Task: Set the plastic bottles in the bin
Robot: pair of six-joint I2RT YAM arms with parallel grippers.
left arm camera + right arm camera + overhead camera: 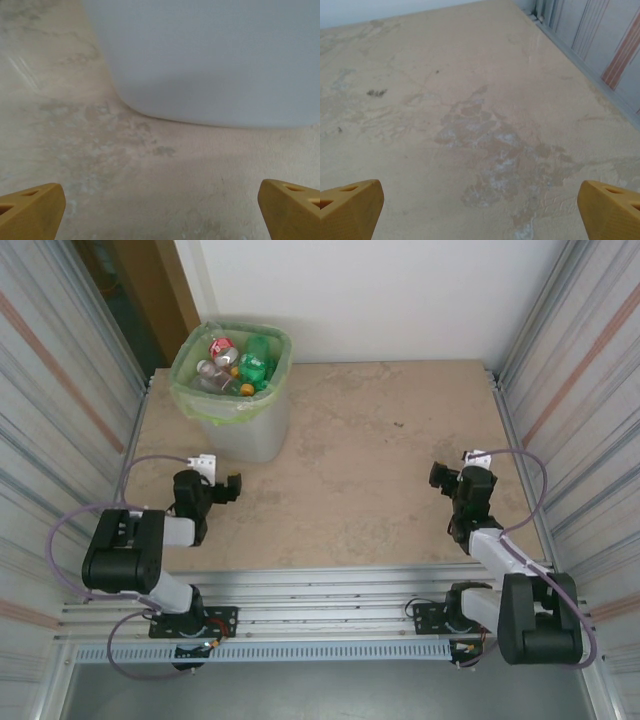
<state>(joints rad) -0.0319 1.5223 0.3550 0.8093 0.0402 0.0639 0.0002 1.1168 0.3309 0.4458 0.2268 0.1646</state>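
Several plastic bottles (pixel 238 362) lie inside the bin (pixel 252 435), which stands at the far left corner of the counter (pixel 380 450). Left pincer (pixel 233 488): spread wide, low over bare counter, just beside the bin's near wall. Right pincer (pixel 438 475): spread wide, near the counter's right edge.

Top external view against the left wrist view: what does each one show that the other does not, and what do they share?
Top external: the plastic bottles lying inside the bin, its green bag, the left arm and right arm. Left wrist: its yellow fingers, spread wide, nothing between them. Shared: the bin's whitish wall and the beige table.
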